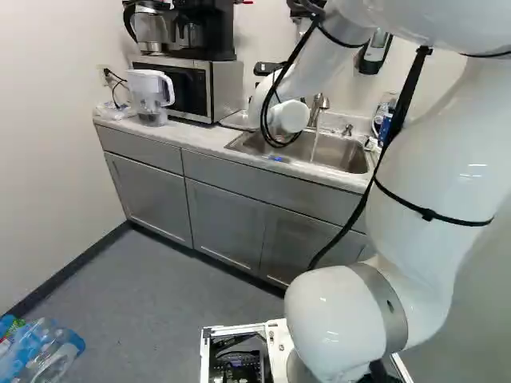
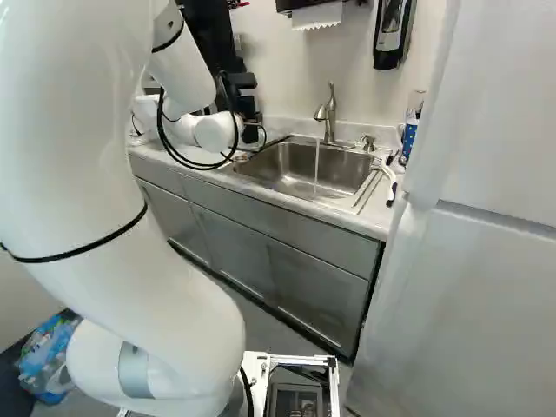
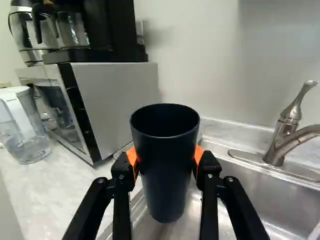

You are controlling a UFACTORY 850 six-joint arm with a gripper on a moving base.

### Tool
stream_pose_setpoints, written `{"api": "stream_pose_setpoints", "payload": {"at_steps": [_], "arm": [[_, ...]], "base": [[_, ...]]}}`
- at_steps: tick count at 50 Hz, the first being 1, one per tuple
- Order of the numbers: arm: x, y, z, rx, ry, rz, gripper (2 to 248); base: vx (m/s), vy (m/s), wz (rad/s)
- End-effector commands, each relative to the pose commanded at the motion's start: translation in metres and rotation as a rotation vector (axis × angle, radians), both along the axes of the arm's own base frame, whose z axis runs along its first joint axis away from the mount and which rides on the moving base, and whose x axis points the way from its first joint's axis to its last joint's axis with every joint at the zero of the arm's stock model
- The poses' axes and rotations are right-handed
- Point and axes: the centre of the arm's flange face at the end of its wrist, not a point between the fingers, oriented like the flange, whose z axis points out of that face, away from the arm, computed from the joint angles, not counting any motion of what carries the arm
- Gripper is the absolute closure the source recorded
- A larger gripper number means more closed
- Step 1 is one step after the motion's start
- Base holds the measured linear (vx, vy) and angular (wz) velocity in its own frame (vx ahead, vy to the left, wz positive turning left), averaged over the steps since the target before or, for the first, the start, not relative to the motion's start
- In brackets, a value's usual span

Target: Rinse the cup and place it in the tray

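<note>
While the pincer (image 2: 251, 130) grips it, the dark cup (image 3: 166, 172) stands upright — mouth up

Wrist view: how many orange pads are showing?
2. One pad is against the cup on its faucet side, the other pad on its microwave side. Both are partly hidden.

Shows in wrist view as tall, dark blue cup (image 3: 167, 172), narrower toward its base. Is pinched between orange pads (image 3: 199, 155) at 3 and 9 o'clock, mouth upward, over edge of sink (image 3: 250, 192).
</note>
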Motion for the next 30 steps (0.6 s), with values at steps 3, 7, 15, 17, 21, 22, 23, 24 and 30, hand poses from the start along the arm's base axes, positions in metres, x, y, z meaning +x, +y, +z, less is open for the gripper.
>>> {"api": "stream_pose_setpoints", "payload": {"at_steps": [3, 7, 15, 17, 21, 22, 23, 24, 30], "arm": [[0.0, -0.005, -0.003, 0.001, 0.006, -0.01, 126], [0.001, -0.011, -0.007, 0.003, 0.014, -0.024, 126], [0.003, -0.023, -0.016, 0.003, 0.031, -0.048, 126], [0.003, -0.026, -0.018, 0.003, 0.035, -0.053, 126], [0.003, -0.032, -0.022, 0.003, 0.044, -0.065, 126], [0.003, -0.033, -0.023, 0.003, 0.046, -0.068, 126], [0.003, -0.035, -0.024, 0.003, 0.048, -0.071, 126], [0.003, -0.036, -0.025, 0.003, 0.05, -0.074, 126], [0.004, -0.045, -0.032, 0.003, 0.063, -0.091, 126]], "base": [[0.0, 0.0, 0.0], [0.0, 0.0, 0.0], [0.0, 0.0, 0.0], [0.0, 0.0, 0.0], [0.0, 0.0, 0.0], [0.0, 0.0, 0.0], [0.0, 0.0, 0.0], [0.0, 0.0, 0.0], [0.0, 0.0, 0.0]]}}
